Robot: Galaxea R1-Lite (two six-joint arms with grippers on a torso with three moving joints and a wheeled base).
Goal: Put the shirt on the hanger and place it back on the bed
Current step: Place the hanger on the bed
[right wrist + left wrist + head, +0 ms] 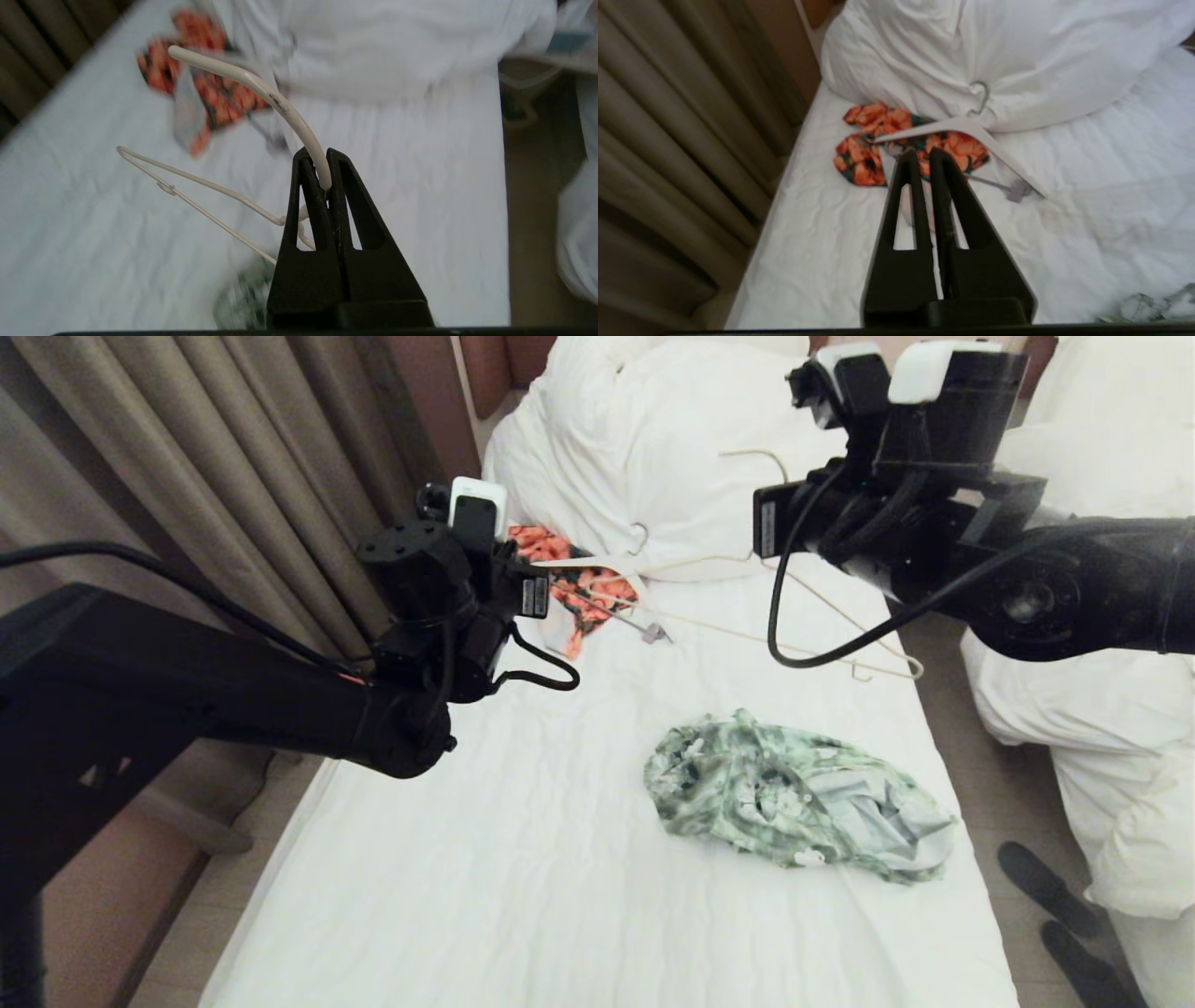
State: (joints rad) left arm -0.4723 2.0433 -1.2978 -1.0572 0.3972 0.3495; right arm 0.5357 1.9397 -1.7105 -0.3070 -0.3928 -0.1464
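Hanger (280, 105) wire pinched in right gripper (327, 186), light, springy, may swivel. Shirt (794, 798) crumpled on bed (523, 859) below and nearer: soft, limp; take by collar. Left gripper (920, 156) closed, empty, above orange garment (864, 154).

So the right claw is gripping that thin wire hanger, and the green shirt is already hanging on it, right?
Not quite. The right gripper does clamp the hanger, but the shirt lies crumpled on the bed, off the hanger, as the head view shows.
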